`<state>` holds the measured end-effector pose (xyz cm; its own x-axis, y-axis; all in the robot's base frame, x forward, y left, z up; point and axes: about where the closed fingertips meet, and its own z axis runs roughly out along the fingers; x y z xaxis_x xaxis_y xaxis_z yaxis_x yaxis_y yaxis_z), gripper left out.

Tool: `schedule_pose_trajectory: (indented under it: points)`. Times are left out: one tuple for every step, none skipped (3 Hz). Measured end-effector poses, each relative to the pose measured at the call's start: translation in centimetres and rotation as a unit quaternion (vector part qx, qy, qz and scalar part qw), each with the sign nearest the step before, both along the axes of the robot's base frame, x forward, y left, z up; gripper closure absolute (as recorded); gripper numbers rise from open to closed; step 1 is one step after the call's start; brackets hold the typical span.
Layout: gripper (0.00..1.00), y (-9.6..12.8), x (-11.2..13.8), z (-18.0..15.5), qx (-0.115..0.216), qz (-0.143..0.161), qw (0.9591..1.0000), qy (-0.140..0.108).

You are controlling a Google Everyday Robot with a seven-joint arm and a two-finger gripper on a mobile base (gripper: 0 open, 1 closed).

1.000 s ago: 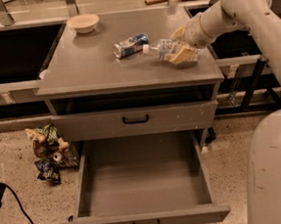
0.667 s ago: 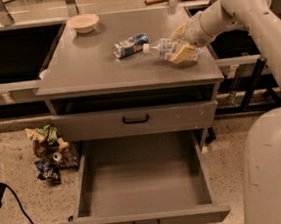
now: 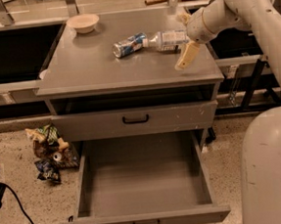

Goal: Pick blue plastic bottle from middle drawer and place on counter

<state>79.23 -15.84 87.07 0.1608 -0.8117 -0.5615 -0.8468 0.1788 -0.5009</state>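
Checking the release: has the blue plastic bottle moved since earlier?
Yes: the blue plastic bottle slid slightly toward the can; the open pincer straddles its far end.

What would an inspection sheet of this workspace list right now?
Surface: counter, flat grey cabinet top.
Job's things: blue plastic bottle lies on its side on the counter; middle drawer pulled open, bottle not in it.
Clutter: crushed can beside the bottle's cap end; bowl at back left.
Grippers: end effector at the bottle's other end, fingers open.
Cables: black cable on floor, lower left.
Surroundings: wrappers on floor left of cabinet.
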Motion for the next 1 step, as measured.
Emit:
schedule_pose_trajectory:
  points:
    - [0.00,-0.64,-0.36,2.47,-0.002,-0.003,0.9995,-0.030]
